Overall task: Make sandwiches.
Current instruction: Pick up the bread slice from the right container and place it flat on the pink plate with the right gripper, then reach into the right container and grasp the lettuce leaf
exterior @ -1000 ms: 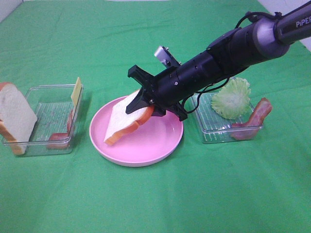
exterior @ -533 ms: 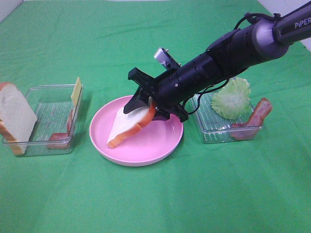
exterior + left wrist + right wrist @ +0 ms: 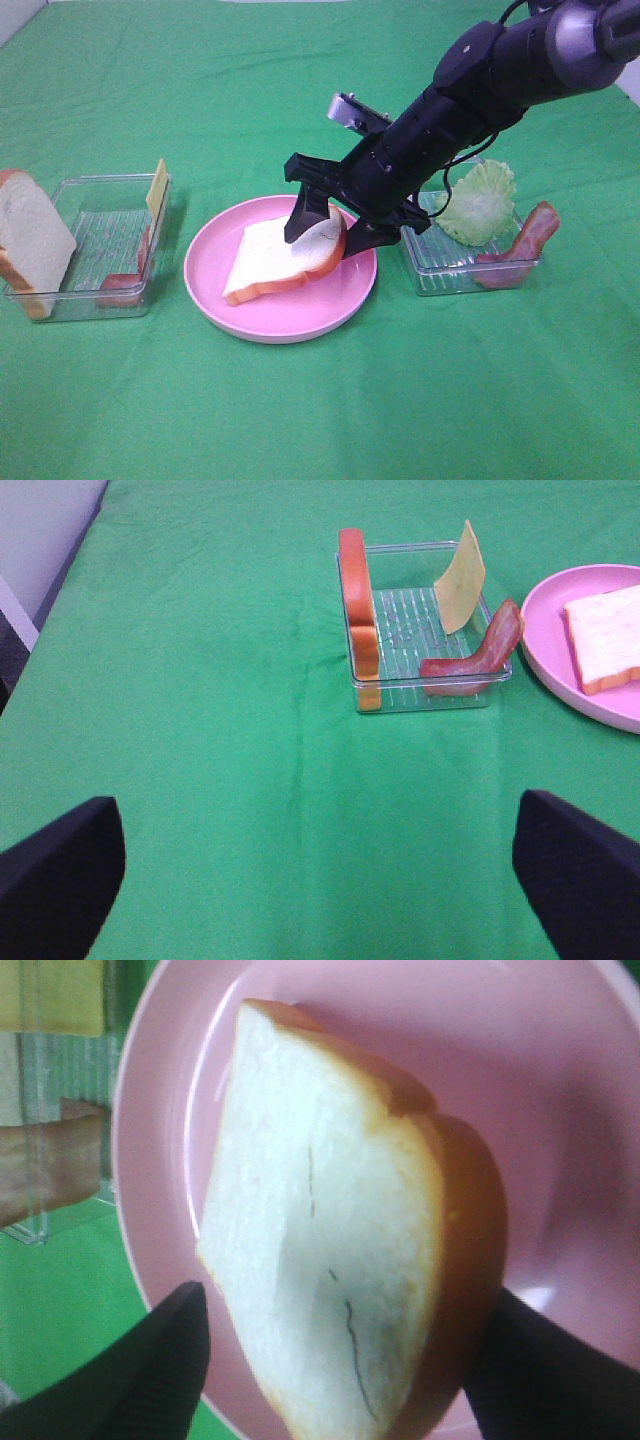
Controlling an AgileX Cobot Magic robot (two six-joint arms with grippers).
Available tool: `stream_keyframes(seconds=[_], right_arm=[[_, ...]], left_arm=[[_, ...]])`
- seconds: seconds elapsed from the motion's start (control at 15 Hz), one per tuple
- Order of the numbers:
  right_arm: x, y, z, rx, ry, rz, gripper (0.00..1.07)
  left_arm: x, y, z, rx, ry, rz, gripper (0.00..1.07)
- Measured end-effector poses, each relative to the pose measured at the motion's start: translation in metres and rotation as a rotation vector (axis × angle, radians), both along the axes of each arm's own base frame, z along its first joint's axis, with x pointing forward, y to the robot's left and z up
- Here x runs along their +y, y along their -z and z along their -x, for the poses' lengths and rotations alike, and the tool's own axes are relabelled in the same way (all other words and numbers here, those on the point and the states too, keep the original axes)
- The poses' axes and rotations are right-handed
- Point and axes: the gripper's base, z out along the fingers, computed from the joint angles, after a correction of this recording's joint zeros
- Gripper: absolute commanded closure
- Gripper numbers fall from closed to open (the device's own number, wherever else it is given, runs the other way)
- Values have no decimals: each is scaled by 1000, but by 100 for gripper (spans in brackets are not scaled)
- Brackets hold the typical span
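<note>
A white bread slice [image 3: 272, 262] with an orange-brown crust lies on the pink plate [image 3: 215, 300], its right end tipped up a little. My right gripper [image 3: 325, 228] hovers over that raised end, its two black fingers spread on either side of it. The right wrist view shows the slice [image 3: 320, 1250] between the parted fingers [image 3: 150, 1360], no longer pinched. My left gripper [image 3: 320, 880] hangs open over bare green cloth, with nothing between its fingertips; it is out of the exterior view.
A clear tray [image 3: 95, 205] at the left holds a standing bread slice [image 3: 30, 240], a cheese slice [image 3: 157, 187] and bacon [image 3: 125, 285]. A clear tray [image 3: 440, 270] at the right holds lettuce [image 3: 480, 200] and bacon [image 3: 522, 248].
The bread slice went from hanging tilted in my right gripper to lying on the plate. The right jaws spread apart and the arm shifted right. The left arm has not moved.
</note>
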Motion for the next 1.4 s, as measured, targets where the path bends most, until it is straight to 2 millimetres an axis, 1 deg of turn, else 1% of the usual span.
stream_keyframes(seconds=[0.13,0.2,0.33,0.47,0.53,0.6,0.73,0.87,1.0,1.07,1.13,1.2,1.33,1.4], right_arm=[[-7,-18,1,-50,-5,60,40],[-9,-21,1,-62,-7,72,40],[-13,-40,4,-99,-6,89,38],[-16,-54,10,-95,-17,98,27],[-18,-69,12,-102,-47,115,19],[-19,-80,14,-96,-62,132,18],[-23,-108,10,-111,-82,197,18],[-32,-129,8,-107,-80,303,18],[-43,-144,1,-134,-50,377,18],[-47,-147,-1,-139,-38,382,18],[-56,-152,-6,-140,-16,390,18],[-81,-159,-17,-144,45,399,18],[-105,-156,-27,-140,80,425,18],[-110,-154,-29,-135,86,431,18]], left_arm=[[0,0,0,0,0,0,7],[0,0,0,0,0,0,7],[0,0,0,0,0,0,7],[0,0,0,0,0,0,7],[0,0,0,0,0,0,7],[0,0,0,0,0,0,7],[0,0,0,0,0,0,7],[0,0,0,0,0,0,7],[0,0,0,0,0,0,7],[0,0,0,0,0,0,7],[0,0,0,0,0,0,7],[0,0,0,0,0,0,7],[0,0,0,0,0,0,7],[0,0,0,0,0,0,7]])
